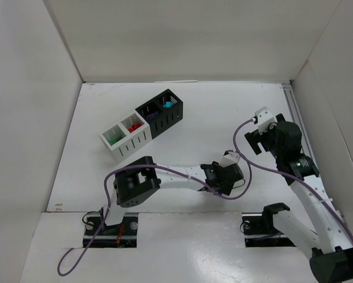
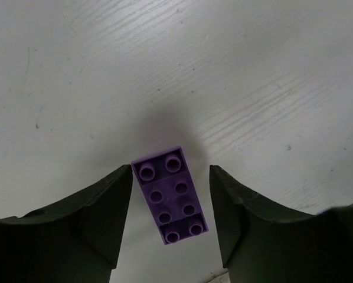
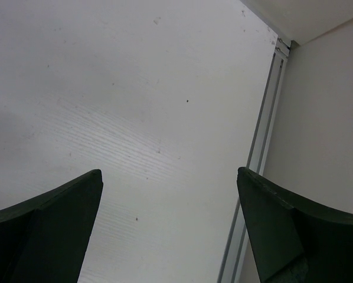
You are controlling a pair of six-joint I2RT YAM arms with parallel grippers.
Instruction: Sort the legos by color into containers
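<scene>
A purple lego point(image 2: 171, 195), a rectangular brick with studs, lies flat on the white table between the fingers of my left gripper point(image 2: 170, 171). The gripper is open and its jaws stand a little apart from the brick on both sides. In the top view the left gripper point(image 1: 226, 177) hides this brick. The white container point(image 1: 124, 141) holds green point(image 1: 113, 137) and red point(image 1: 134, 125) legos. The black container point(image 1: 164, 118) joined to it holds purple point(image 1: 151, 114) and teal point(image 1: 166, 104) legos. My right gripper point(image 1: 254, 138) is open and empty above bare table at the right; it also shows in the right wrist view point(image 3: 169, 172).
White walls enclose the table on the left, back and right. A metal rail point(image 3: 256, 159) runs along the right wall's foot, close to my right gripper. A purple cable point(image 1: 238, 153) loops between the two arms.
</scene>
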